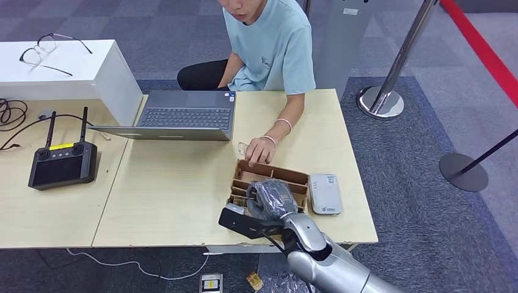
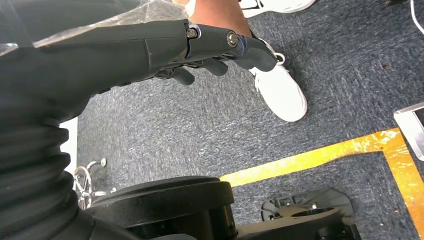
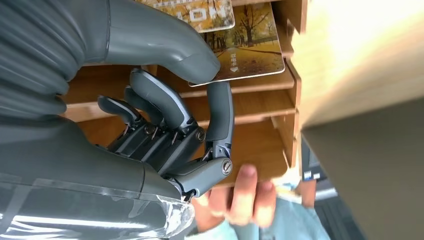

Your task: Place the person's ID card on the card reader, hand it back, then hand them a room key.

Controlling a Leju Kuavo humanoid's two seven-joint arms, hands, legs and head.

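The right hand (image 1: 273, 199) reaches into the wooden card box (image 1: 292, 177) at the near edge of the table (image 1: 177, 189); in the right wrist view its thumb (image 3: 165, 47) and one finger (image 3: 220, 107) pinch a room key card (image 3: 255, 47) printed with an autumn tree avenue, while the other fingers are curled in beside it; the card is held up off the wooden shelves of the box, with a second card (image 3: 200, 12) just beside it; the white card reader (image 1: 325, 193) lies flat on the table just to the right of the box; the person's hand (image 1: 261, 149) rests on the table, touching the far side of the box, a bracelet on the wrist; the left hand (image 2: 200, 45) hangs over grey carpet with its fingers loosely bent and nothing in them; a laptop (image 1: 183, 116) stands open further back, a black controller (image 1: 61, 162) lies to the left, and glasses (image 1: 46, 49) sit on a white box (image 1: 91, 70).
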